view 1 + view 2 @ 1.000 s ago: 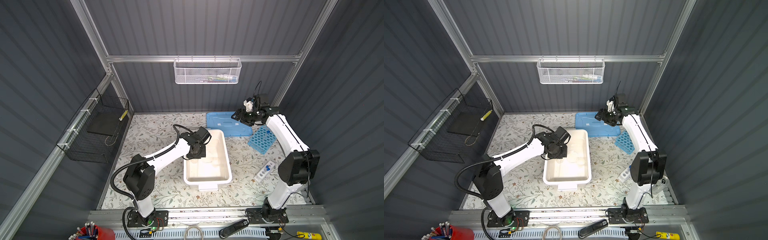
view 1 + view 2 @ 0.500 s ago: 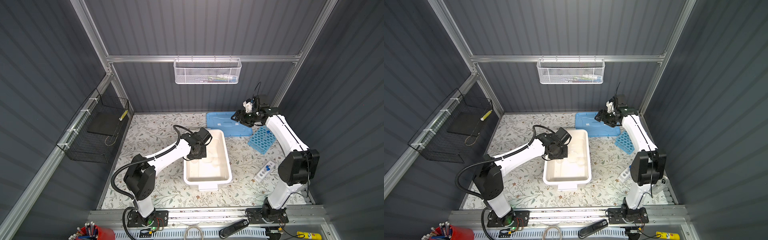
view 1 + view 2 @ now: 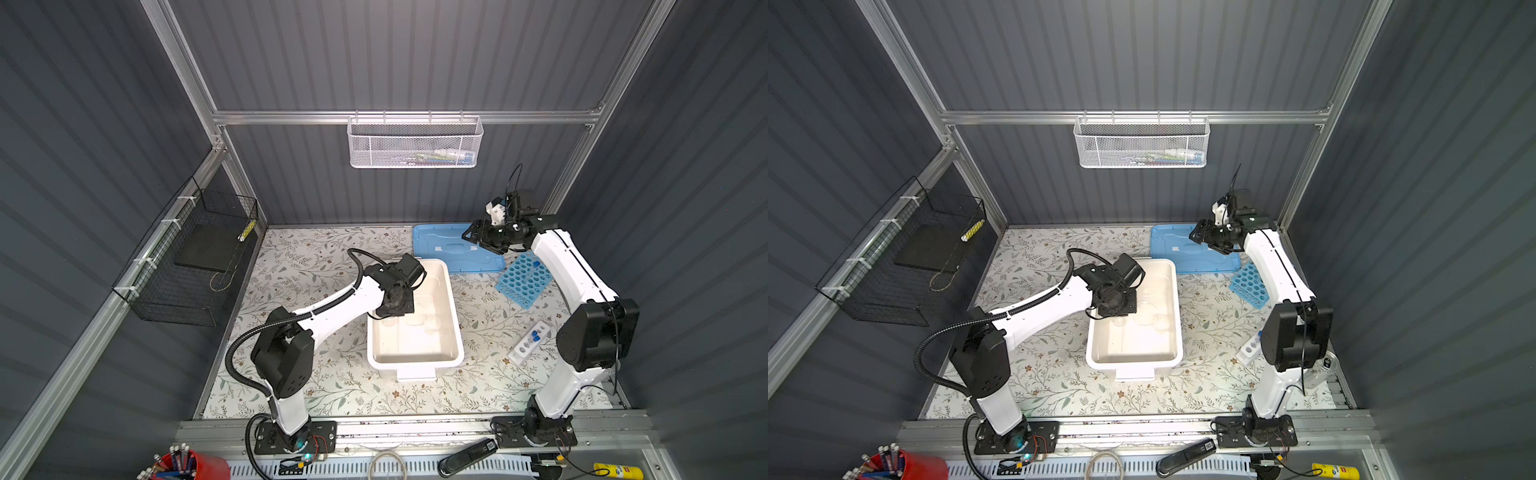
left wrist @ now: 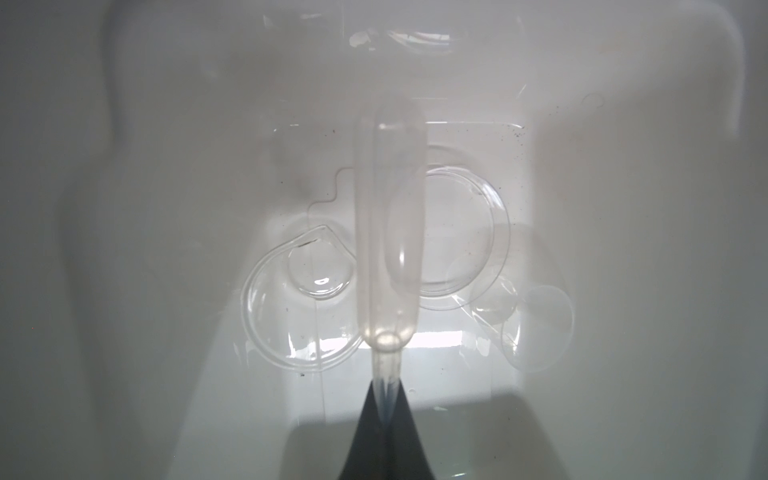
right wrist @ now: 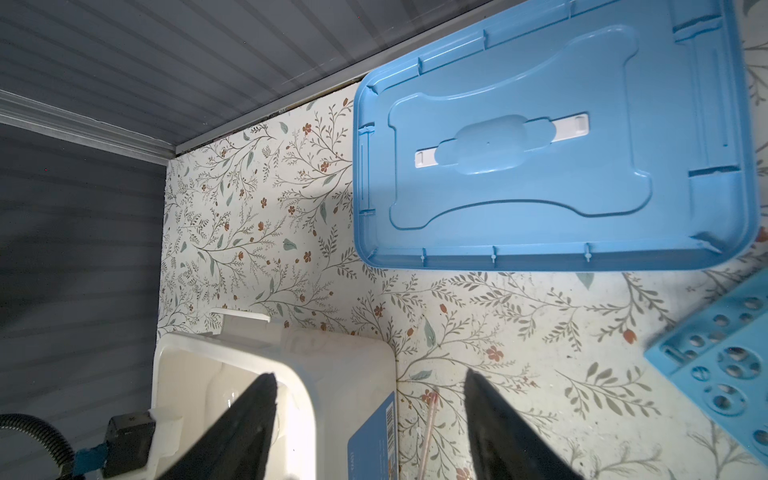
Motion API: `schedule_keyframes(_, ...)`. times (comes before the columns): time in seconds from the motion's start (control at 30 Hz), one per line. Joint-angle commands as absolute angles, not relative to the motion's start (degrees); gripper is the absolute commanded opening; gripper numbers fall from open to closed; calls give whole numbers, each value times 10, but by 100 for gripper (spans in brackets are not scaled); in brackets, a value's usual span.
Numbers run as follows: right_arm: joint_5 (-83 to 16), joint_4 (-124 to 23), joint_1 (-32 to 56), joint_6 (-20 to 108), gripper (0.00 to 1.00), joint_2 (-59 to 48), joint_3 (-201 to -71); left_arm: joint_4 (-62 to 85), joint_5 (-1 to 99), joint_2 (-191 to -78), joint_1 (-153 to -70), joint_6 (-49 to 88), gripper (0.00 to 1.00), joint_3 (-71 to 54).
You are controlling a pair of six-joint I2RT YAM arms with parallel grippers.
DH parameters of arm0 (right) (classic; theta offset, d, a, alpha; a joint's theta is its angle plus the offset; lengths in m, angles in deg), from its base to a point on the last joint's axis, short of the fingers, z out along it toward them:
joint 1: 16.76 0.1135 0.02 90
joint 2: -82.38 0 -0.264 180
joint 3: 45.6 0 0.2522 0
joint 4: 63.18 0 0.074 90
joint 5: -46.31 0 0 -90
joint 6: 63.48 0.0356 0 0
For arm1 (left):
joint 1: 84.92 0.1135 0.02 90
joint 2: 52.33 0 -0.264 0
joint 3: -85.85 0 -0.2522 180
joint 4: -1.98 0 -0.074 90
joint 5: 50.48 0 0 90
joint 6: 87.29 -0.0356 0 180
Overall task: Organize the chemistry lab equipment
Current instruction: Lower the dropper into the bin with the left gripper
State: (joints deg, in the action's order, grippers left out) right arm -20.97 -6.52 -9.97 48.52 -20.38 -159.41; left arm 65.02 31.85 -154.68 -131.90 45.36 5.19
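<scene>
My left gripper (image 4: 384, 415) reaches down into the white tub (image 3: 454, 332) and is shut on the narrow end of a clear tube (image 4: 388, 232). Below the tube, a clear spouted beaker (image 4: 270, 316) and round clear glass pieces (image 4: 457, 232) lie on the tub floor. My right gripper (image 5: 368, 378) hangs open and empty above the table's back right, near the blue lid (image 3: 453, 253). A thin glass rod (image 5: 428, 428) lies on the table beside the tub. The sky-blue rack (image 3: 524, 282) holds one blue-capped tube (image 3: 536, 264). The small white rack (image 3: 528, 344) stands by the right arm.
A white mesh basket (image 3: 415, 143) hangs on the back wall and a black wire basket (image 3: 191, 257) on the left wall. The red cup of pens (image 3: 183, 465) stands at the front left, off the mat. The right arm's base (image 3: 540, 432) is at the front right.
</scene>
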Motion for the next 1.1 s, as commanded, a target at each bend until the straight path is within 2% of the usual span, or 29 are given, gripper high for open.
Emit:
schedule_keyframes(0.0,-210,-61,-105,478,72,-195,-1586,660,334,-1561,-1326,441,4,67)
schedule_keyframes(0.4,-214,-52,-108,475,72,-204,-1595,644,353,-1589,-1350,448,4,71)
schedule_keyframes(1.07,-207,-65,-107,482,72,-200,-1584,650,315,-1538,-1375,500,4,-22)
